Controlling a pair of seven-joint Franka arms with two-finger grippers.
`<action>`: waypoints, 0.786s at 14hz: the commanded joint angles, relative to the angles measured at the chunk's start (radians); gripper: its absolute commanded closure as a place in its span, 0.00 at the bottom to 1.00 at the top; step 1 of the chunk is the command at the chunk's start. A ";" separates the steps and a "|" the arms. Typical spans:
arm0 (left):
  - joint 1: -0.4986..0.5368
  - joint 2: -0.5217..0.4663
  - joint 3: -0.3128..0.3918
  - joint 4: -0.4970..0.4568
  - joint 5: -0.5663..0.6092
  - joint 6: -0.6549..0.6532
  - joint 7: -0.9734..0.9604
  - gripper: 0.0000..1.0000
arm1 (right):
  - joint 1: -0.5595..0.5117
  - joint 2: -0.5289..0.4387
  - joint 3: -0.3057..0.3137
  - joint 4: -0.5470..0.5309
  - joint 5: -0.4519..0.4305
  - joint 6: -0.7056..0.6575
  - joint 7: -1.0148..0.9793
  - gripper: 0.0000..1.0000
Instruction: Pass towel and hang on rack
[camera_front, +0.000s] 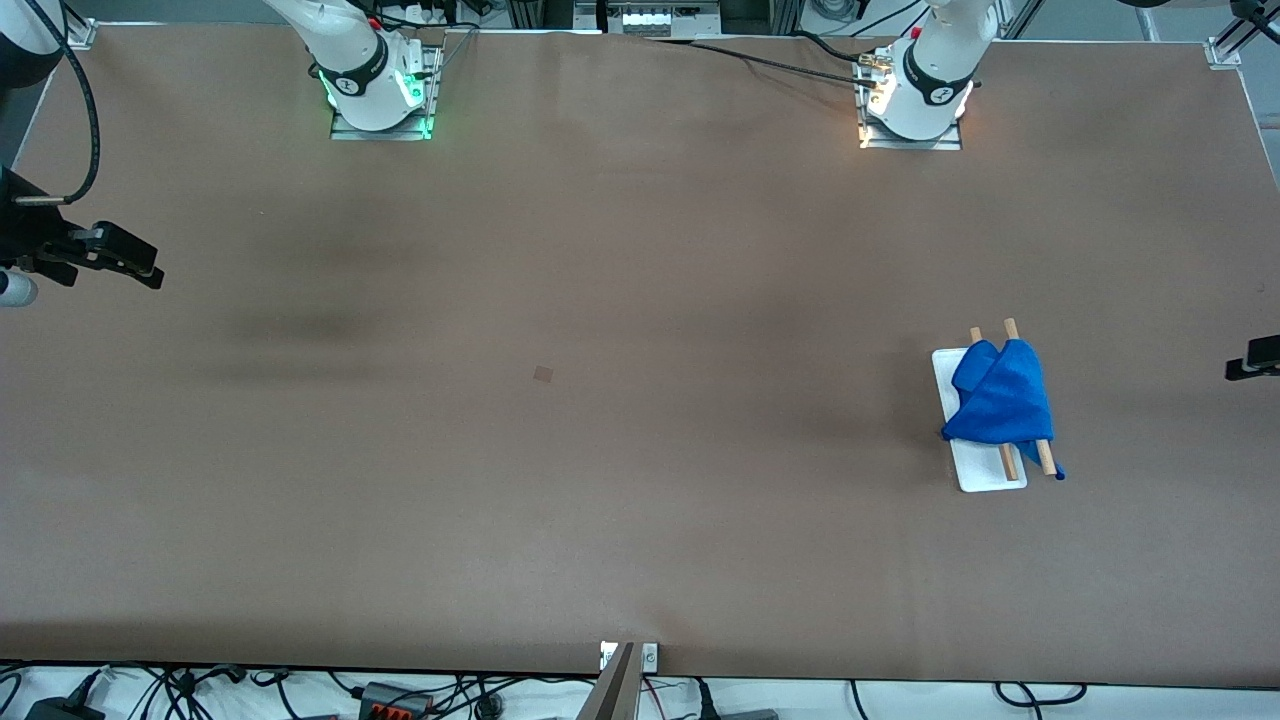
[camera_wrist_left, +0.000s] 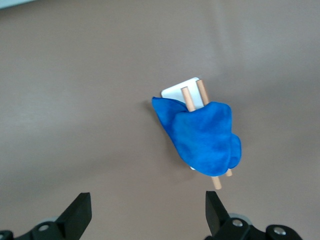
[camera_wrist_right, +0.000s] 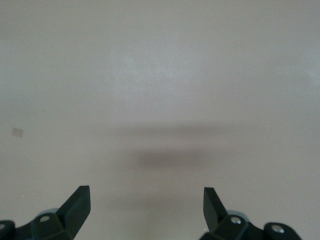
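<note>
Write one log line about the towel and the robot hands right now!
towel: draped over rack rods | left tool: open, empty | right tool: open, empty, over bare table

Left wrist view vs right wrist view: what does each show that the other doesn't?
Left wrist view only: the towel, blue, draped over the rack, whose two wooden rods poke out at both ends above the white base. Right wrist view only: a small square mark on the table, and a soft shadow. Shared: bare brown tabletop, and each arm's own gripper, left gripper and right gripper, jaws open and holding nothing.
</note>
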 joint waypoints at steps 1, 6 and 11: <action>-0.061 -0.087 0.021 -0.062 0.063 0.021 -0.005 0.00 | -0.003 -0.012 0.001 0.003 0.007 -0.004 -0.002 0.00; -0.070 -0.319 0.034 -0.416 0.071 0.202 -0.035 0.00 | -0.001 -0.012 0.001 0.003 0.007 -0.005 -0.002 0.00; -0.137 -0.470 0.103 -0.649 0.071 0.301 -0.120 0.00 | 0.002 -0.012 0.002 0.003 0.007 -0.007 -0.002 0.00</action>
